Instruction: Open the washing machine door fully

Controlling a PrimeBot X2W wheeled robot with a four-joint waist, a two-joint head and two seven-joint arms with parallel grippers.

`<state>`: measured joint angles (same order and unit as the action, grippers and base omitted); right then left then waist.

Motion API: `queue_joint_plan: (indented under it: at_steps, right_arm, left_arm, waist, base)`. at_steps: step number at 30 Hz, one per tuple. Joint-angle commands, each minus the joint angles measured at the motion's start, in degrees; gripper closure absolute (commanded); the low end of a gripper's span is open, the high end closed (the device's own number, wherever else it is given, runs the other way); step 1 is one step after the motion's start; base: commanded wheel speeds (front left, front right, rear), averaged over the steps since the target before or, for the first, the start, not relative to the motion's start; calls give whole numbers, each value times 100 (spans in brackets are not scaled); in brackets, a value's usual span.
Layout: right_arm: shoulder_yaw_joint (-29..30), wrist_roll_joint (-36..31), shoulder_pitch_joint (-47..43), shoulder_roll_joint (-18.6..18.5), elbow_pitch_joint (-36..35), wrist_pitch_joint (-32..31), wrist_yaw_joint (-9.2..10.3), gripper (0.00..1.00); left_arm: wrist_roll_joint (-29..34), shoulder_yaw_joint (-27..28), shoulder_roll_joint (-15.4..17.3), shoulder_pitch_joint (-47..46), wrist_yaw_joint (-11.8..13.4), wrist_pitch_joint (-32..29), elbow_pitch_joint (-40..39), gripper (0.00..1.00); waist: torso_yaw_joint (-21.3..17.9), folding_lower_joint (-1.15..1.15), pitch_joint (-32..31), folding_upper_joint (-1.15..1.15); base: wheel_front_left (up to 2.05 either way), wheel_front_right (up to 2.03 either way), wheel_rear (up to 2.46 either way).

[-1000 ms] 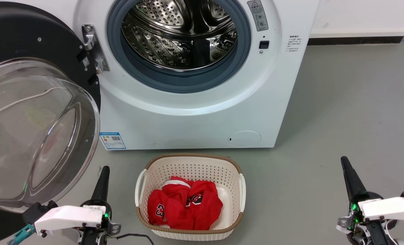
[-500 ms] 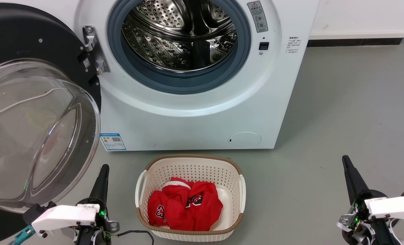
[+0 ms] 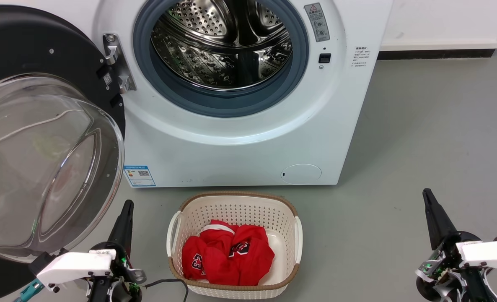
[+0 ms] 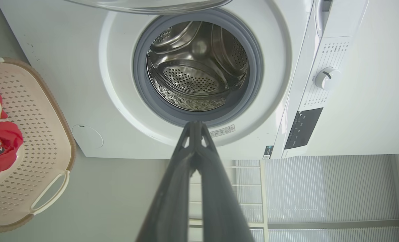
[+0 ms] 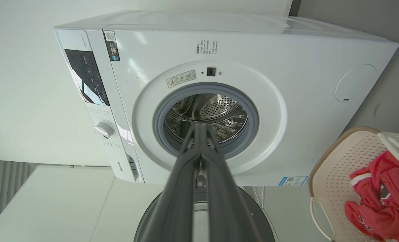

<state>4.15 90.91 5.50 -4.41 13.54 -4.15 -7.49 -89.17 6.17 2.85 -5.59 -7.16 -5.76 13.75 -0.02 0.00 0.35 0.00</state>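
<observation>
The washing machine door (image 3: 43, 138) is recorded swung wide open at the left edge of the head view. Its black rim is carried on the metal hinge (image 3: 116, 63) at the upper left of the washing machine (image 3: 240, 147), and its clear glass bowl bulges toward the camera. The opening is fully exposed at the upper centre, where the perforated steel drum (image 3: 223, 42) is seen inside the grey gasket (image 3: 227, 105). A blue label (image 3: 139, 175) is noted at the cabinet's lower left and a round filter cap (image 3: 301, 173) at its lower right.

A cream perforated laundry basket (image 3: 236, 205) is placed on the grey floor (image 3: 420, 126) at the lower centre, just in front of the machine, with a red garment (image 3: 227, 256) heaped in it.

The left gripper (image 3: 128, 205) is observed at the lower left, just beside the lower edge of the glass bowl; contact cannot be determined. The right gripper (image 3: 427, 193) is observed at the lower right, well apart from machine and basket. In both wrist views the two fingers are seen pressed together to a single tip, with nothing held between them.
</observation>
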Motion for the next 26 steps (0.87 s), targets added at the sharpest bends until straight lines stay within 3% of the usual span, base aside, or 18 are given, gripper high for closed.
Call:
queue_joint_plan:
  at_steps: [1,26]
  right_arm:
    - [24,126,64,9,26,-55,0,100]
    - [90,270,92,49,49,-136,0,100]
  left_arm:
    - [-129,29,5,-79,-34,-41,19,100]
    - [-330,48,5,-90,-47,-94,41,100]
  waist:
    - [1,0,-4,0]
    - [2,0,-17,0]
  base:
    - [0,0,0]
    - [0,0,0]
